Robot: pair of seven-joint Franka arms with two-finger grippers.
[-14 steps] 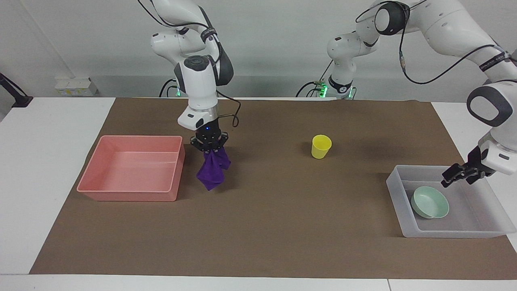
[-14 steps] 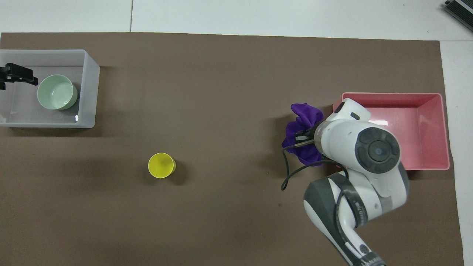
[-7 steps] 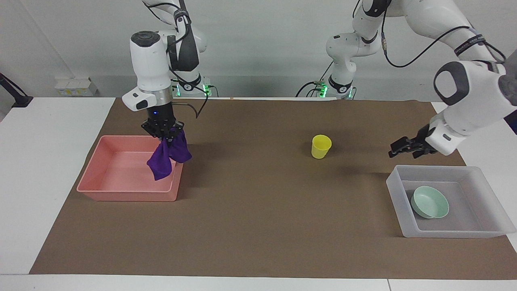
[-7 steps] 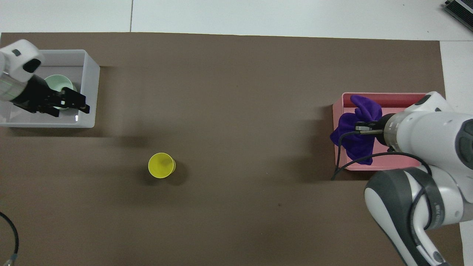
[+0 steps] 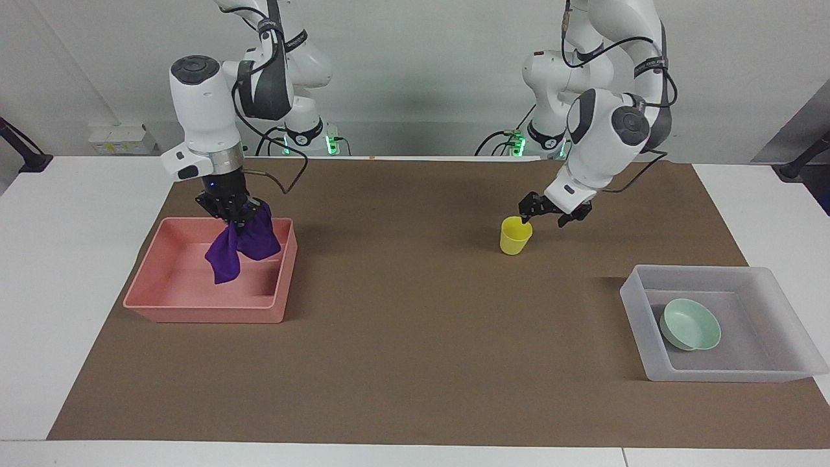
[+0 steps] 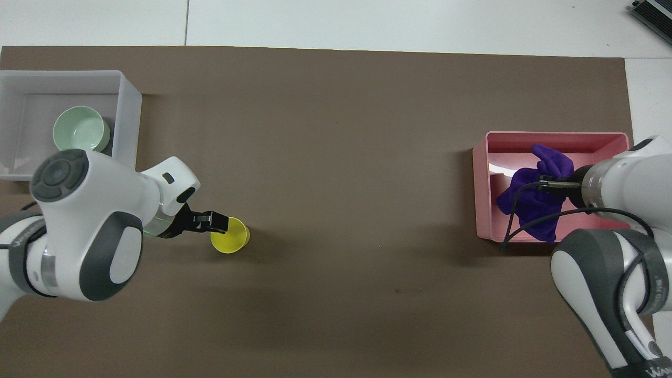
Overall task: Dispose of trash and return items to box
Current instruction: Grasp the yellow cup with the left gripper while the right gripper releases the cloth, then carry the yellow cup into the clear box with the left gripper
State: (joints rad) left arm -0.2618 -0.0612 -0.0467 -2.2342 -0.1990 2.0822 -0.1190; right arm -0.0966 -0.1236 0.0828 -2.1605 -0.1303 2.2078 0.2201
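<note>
The purple cloth [image 5: 240,250] [image 6: 527,202], the trash, hangs over the inside of the pink bin [image 5: 194,310] [image 6: 556,137], with my right gripper [image 5: 235,219] [image 6: 548,184] shut on its top. The yellow cup [image 5: 515,235] [image 6: 229,235] stands upright on the brown mat. My left gripper [image 5: 546,217] [image 6: 212,222] is open at rim height beside the cup, toward the left arm's end, with one fingertip at the rim. The mint-green bowl [image 5: 690,324] [image 6: 80,131] lies in the translucent box [image 5: 632,292] [image 6: 128,126].
A brown mat [image 5: 415,337] covers most of the white table. The pink bin stands at the right arm's end and the box at the left arm's end, with the cup between them and nearer to the robots than the box.
My right gripper carried the purple cloth from beside the pink bin to over its inside. My left gripper left the box and swung across to the yellow cup.
</note>
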